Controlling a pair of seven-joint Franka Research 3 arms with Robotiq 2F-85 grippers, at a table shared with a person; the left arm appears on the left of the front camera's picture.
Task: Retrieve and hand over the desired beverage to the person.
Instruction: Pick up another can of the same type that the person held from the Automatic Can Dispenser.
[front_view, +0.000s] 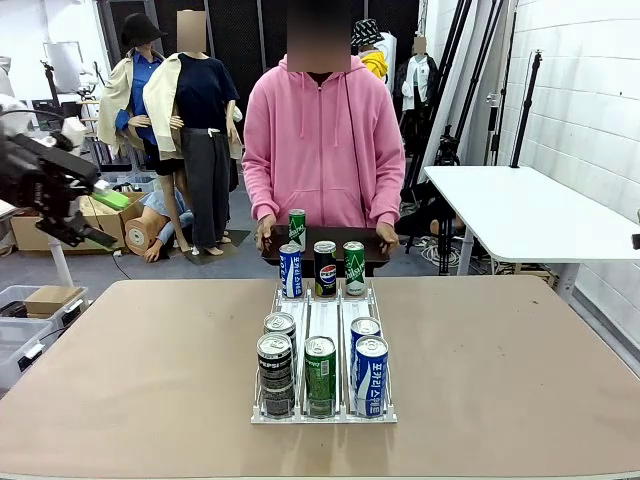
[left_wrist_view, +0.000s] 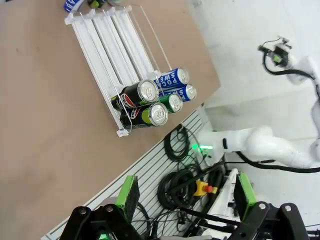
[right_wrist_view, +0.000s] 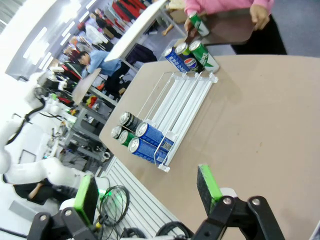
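On the counter (front_view: 150, 360), between the robot and the person (front_view: 320, 140), a clear three-lane rack (front_view: 325, 308) holds the beverages. Black Pepsi cans (front_view: 274, 357), a green can (front_view: 320, 368) and blue cans (front_view: 370, 362) crowd its near end, and a row of three cans (front_view: 325, 268) stands at its far end. Another green can (front_view: 297, 228) stands on the tray (right_wrist_view: 227, 32) the person holds.

Every can is upright, long axis vertical, top up; the lanes run from robot to person.

The task looks to be at its start, with no can picked. The left gripper (left_wrist_view: 186, 187) hangs off the counter's left side, its fingers (left_wrist_view: 127, 192) spread and empty. The right gripper (right_wrist_view: 146, 182) is likewise spread and empty. I cannot tell which drink is wanted. The next move calls for settling that, then closing level around that can's side, clear of its close neighbours.
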